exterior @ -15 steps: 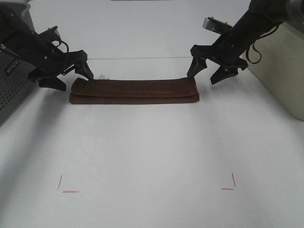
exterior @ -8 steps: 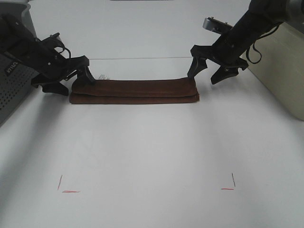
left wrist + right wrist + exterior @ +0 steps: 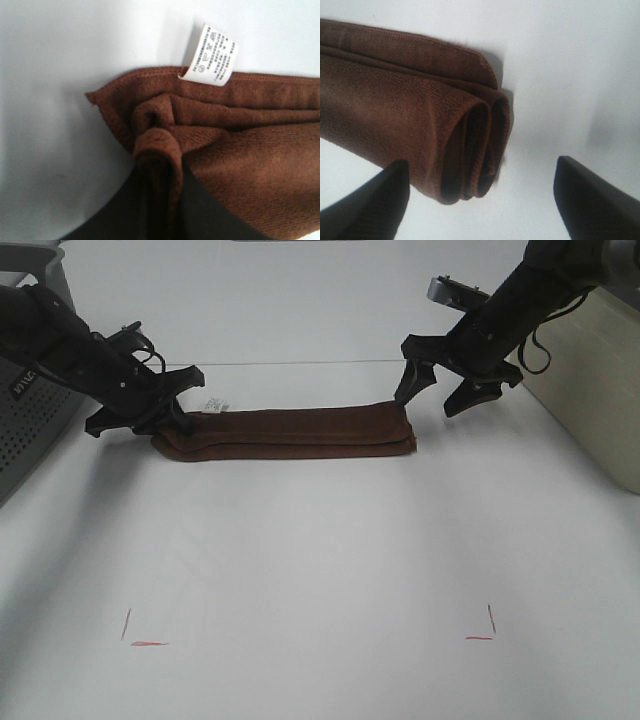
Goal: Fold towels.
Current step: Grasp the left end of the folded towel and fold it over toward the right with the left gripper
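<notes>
The dark reddish-brown towel (image 3: 290, 432) lies folded into a long narrow strip across the far middle of the white table. Its white tag (image 3: 213, 403) sticks out at the left end. My left gripper (image 3: 170, 425) is shut on that left end. In the left wrist view the towel (image 3: 240, 150) bunches up between the dark fingers (image 3: 120, 215) of the left gripper (image 3: 160, 192), below the tag (image 3: 208, 53). My right gripper (image 3: 428, 400) hangs open just past the right end, touching nothing. The right wrist view shows the rolled layers of the towel (image 3: 395, 90) ahead of the right gripper (image 3: 480, 167).
A grey perforated basket (image 3: 25, 430) stands at the left edge, close behind the left arm. A beige bin (image 3: 590, 380) sits at the right edge. Red corner marks (image 3: 140, 640) (image 3: 482, 632) lie on the near part of the table.
My left gripper came down onto the towel's left end and shut on it, dragging that end slightly rightward. The right gripper has not moved.
</notes>
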`<action>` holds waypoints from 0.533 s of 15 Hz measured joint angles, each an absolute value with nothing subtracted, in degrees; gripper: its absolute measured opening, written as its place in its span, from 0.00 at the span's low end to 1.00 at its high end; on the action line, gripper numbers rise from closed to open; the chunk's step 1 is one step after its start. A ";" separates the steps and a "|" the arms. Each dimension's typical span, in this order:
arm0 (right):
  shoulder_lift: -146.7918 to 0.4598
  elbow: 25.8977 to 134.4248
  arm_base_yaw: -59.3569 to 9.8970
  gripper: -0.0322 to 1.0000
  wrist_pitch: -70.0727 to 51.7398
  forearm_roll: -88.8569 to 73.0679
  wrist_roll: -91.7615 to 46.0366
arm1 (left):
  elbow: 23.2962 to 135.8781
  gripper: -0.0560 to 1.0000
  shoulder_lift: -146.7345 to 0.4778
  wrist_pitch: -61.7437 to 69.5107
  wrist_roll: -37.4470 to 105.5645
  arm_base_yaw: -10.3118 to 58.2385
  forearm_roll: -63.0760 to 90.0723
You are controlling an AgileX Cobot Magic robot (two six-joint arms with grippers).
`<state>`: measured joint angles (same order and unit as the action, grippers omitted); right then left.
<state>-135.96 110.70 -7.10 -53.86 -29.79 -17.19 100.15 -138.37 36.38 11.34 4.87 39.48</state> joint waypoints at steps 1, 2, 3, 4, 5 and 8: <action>-135.96 110.70 -7.10 0.75 -53.86 -29.79 -17.19 | 100.15 0.13 -138.37 36.38 11.34 4.87 39.48; -135.96 110.70 -7.10 0.75 -53.86 -29.79 -17.19 | 100.15 0.13 -138.31 36.38 11.34 4.87 39.48; -135.96 110.70 -7.10 0.75 -53.86 -29.79 -17.19 | 100.15 0.13 -137.97 36.50 11.29 4.87 39.19; -135.96 110.70 -7.10 0.75 -53.86 -29.79 -17.19 | 100.10 0.13 -136.65 37.07 11.29 4.87 37.01; -135.96 110.70 -7.10 0.75 -53.86 -29.79 -17.13 | 100.10 0.13 -135.10 37.41 11.17 4.87 34.61; -135.96 110.70 -7.10 0.75 -53.86 -29.79 -17.13 | 104.05 0.13 -131.72 42.86 5.73 4.87 26.99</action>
